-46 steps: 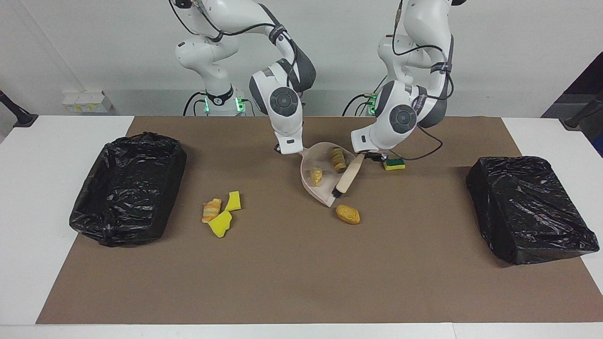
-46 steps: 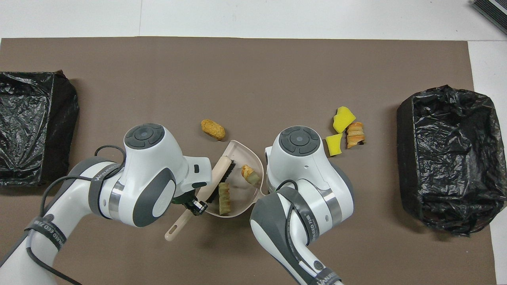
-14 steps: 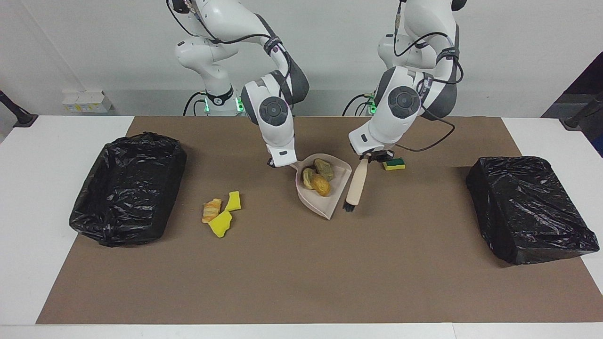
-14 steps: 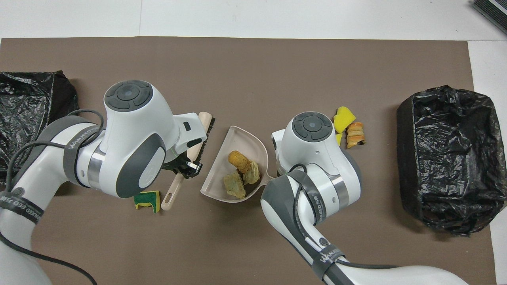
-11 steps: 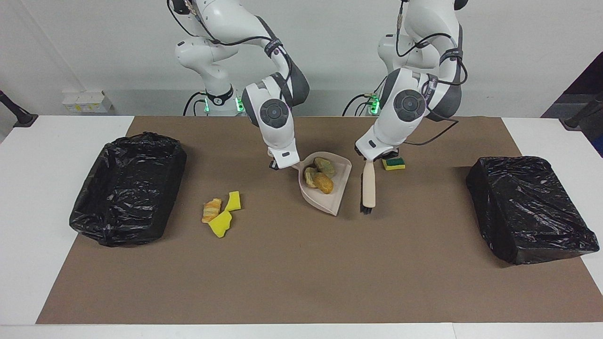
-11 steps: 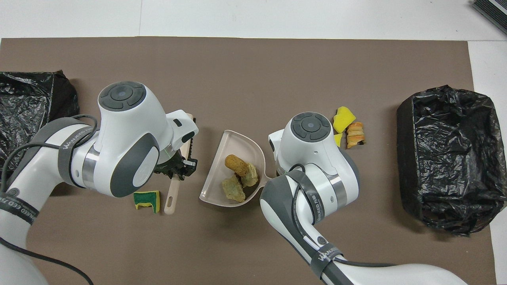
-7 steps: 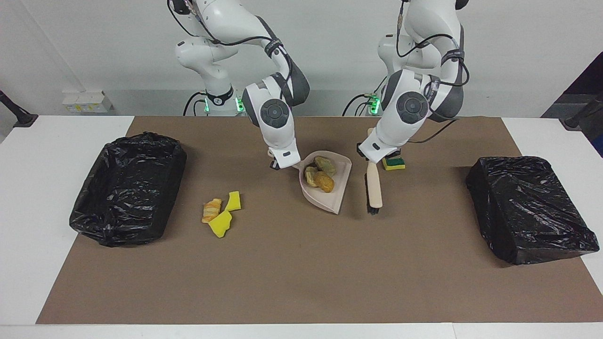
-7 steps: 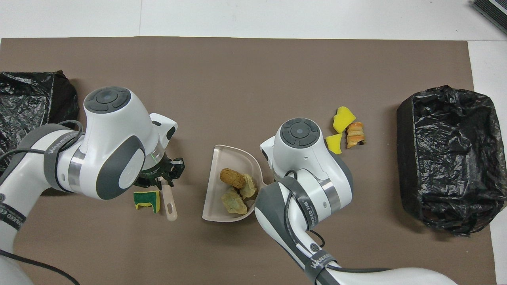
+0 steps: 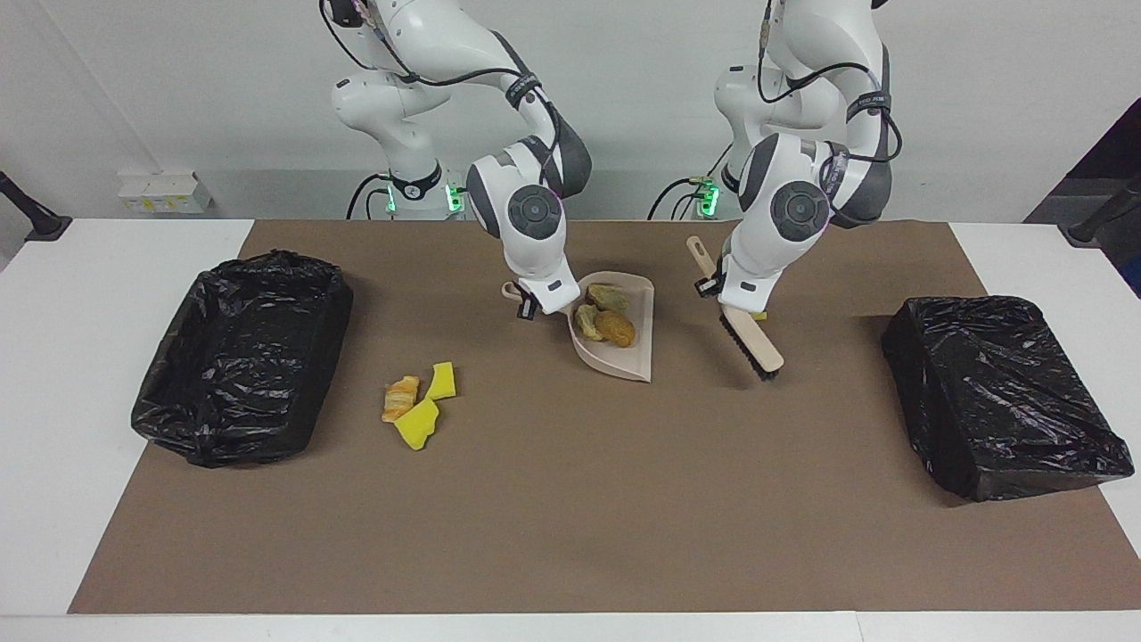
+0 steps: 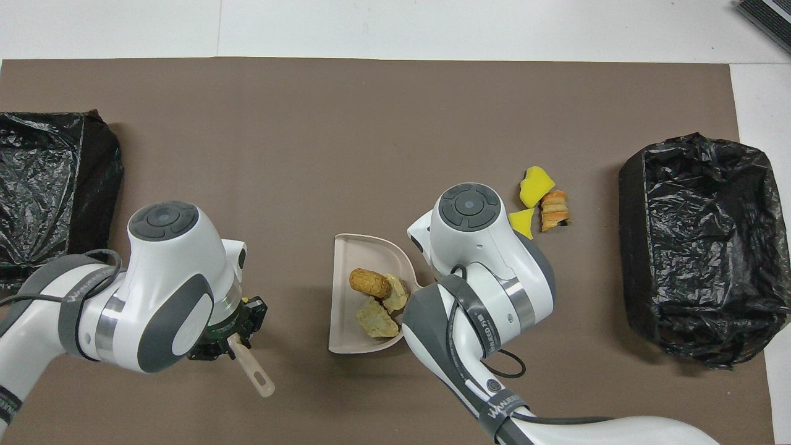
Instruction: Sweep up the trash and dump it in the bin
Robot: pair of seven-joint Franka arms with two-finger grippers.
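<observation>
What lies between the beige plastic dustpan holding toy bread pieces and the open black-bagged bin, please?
Only yellow foam chunks and a toy croissant, lying on the brown mat between the beige plastic dustpan and the open black-bagged bin; a raised pan should clear them.

Both arms are extended over the middle of the table, wrists bent downward. The left arm enters from its own end, forearm sloping down to a gripper [image 9: 733, 287] closed on the handle of a brush [image 9: 747, 333], which hangs tilted, bristle end lowest, handle end raised toward the robots. The right arm descends from a high elbow, its wrist turned so the gripper [image 9: 528, 304] points down, closed on the handle of a dustpan [image 9: 635, 357]. In the overhead view only the right wrist housing covers its own fingers. The two grippers are near each other but apart.
</observation>
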